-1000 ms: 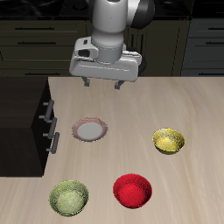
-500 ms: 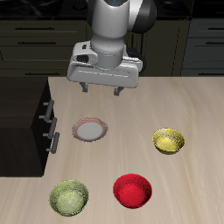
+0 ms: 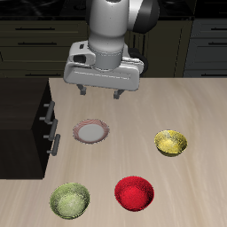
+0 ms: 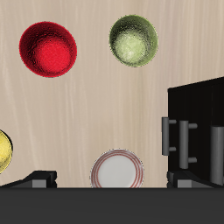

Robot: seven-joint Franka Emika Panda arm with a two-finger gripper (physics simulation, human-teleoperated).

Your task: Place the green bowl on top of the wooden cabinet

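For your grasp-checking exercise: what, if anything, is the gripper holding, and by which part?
Nothing. The gripper hangs open and empty above the table; the green bowl sits untouched near the front edge.

wooden cabinet cut by frame edge, yellow bowl half out in wrist view

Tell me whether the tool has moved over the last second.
Yes. In the exterior view the tool has come slightly forward and toward the wooden cabinet, nearer to above the plate, which lies unmoved. It is open and holds nothing.
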